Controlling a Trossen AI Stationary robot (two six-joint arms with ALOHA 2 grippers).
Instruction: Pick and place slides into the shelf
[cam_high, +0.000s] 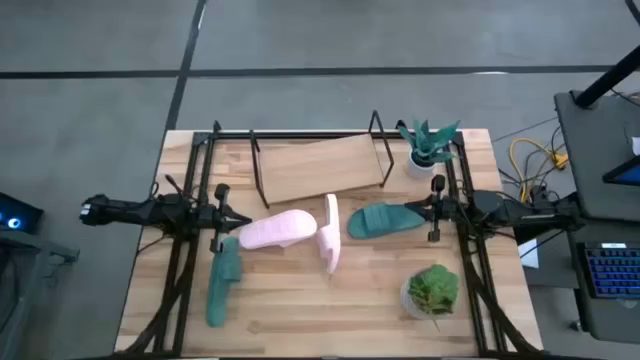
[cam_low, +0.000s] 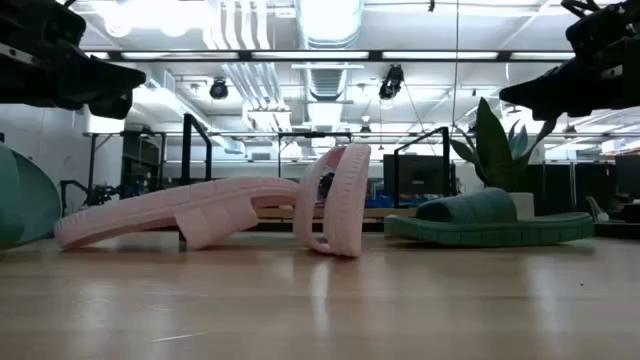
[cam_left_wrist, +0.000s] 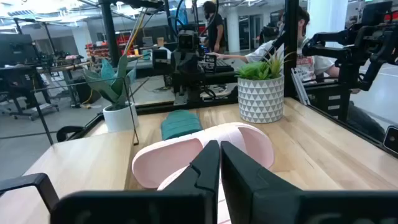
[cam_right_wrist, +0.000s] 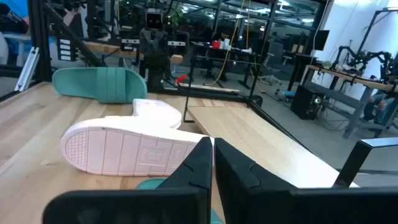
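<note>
Lying crosswise, flat pink slide (cam_high: 278, 230); other pink slide (cam_high: 331, 233) edge-up; both claws pressed together.

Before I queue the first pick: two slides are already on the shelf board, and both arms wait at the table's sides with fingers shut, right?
Not quite: the shelf board is bare in the high view. All four slides lie on the table; the rest holds.
</note>
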